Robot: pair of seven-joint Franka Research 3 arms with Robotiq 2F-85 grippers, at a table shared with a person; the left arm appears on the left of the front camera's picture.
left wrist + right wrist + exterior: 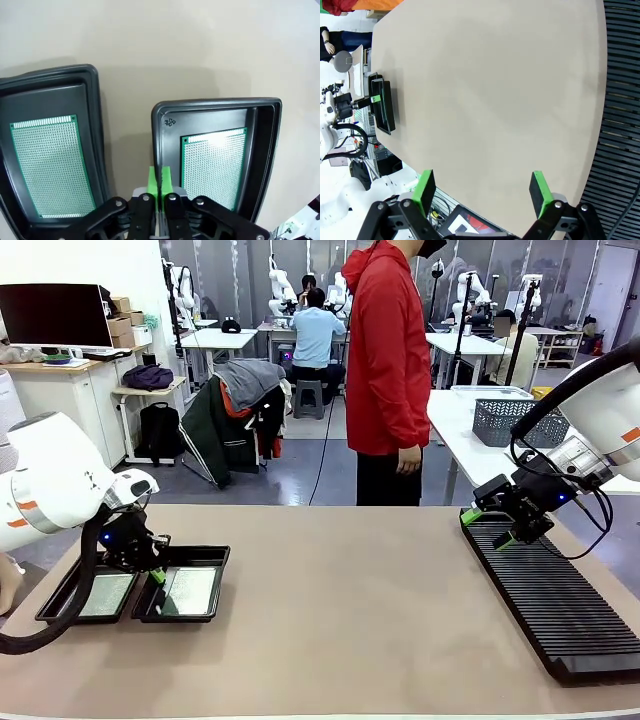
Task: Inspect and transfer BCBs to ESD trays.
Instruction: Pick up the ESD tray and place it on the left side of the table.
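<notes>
In the front view, the left gripper (155, 573) grips the side rim of the right-hand one of the two ESD trays (205, 558) at the table's near left. Each tray holds one of the BCBs (188, 590). The right gripper (488, 524) hangs spread wide over the far end of the slotted rack (560, 610) at the right, holding nothing.

In the left wrist view, the closed fingers (159, 181) pinch one tray's rim (156, 145), with a board (212, 162) flat in each tray.

In the right wrist view, the open fingers (540, 190) frame bare table (490, 90), the rack (620, 100) beside them.

Both trays look filled, so the transfer step seems done. Any next move likely calls for the left arm to shift the tray slightly by its rim.
</notes>
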